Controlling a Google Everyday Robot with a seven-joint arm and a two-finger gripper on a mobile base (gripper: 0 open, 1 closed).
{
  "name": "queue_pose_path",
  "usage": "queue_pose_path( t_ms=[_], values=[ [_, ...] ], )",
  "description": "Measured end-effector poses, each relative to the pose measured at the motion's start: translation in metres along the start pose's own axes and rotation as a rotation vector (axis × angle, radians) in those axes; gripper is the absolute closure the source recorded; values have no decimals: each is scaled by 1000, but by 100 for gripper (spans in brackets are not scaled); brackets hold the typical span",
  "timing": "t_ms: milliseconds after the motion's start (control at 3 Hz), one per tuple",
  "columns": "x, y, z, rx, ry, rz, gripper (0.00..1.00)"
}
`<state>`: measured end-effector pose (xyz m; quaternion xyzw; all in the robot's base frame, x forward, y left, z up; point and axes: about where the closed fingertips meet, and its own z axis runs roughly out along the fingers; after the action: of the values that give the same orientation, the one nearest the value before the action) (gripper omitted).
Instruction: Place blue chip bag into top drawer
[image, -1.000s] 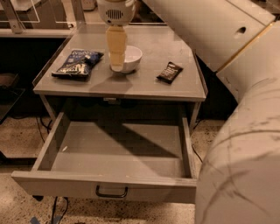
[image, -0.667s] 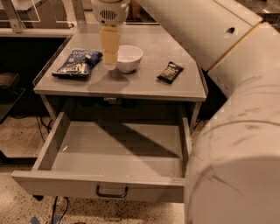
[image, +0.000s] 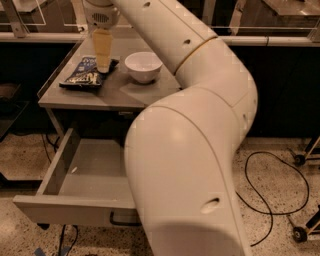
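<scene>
While top drawer (image: 75, 210) open, gripper (image: 103, 69) over blue chip bag (image: 81, 76) far end.

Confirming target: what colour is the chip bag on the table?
The chip bag is dark blue with white lettering; camera view, gripper over it.

The gripper (image: 102, 67) hangs at 11 o'clock over the bag (image: 80, 76) and covers the bag's 2 o'clock corner. Whether it touches the foil cannot be told. The bag's lettering is too small to read. The arm (image: 200, 150) sweeps from 12 down to 6 o'clock and is cut off by the top and bottom edges. It hides the 3 o'clock half of the drawer (image: 65, 212), most of the handle (image: 120, 220) and the 3 o'clock side of the table (image: 100, 98). At 4 o'clock the ends of the cable (image: 272, 201) cannot be traced.
</scene>
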<state>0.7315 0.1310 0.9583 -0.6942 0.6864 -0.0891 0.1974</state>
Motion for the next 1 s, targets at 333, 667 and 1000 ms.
queue_pose_path(
  t_ms=[333,667,1000],
  values=[
    [-6,-11,5,14,-20,4,0],
    [-2,-12,16,-16,-50,32,0],
    [-18,-18,29,-26,-93,18,0]
  ],
)
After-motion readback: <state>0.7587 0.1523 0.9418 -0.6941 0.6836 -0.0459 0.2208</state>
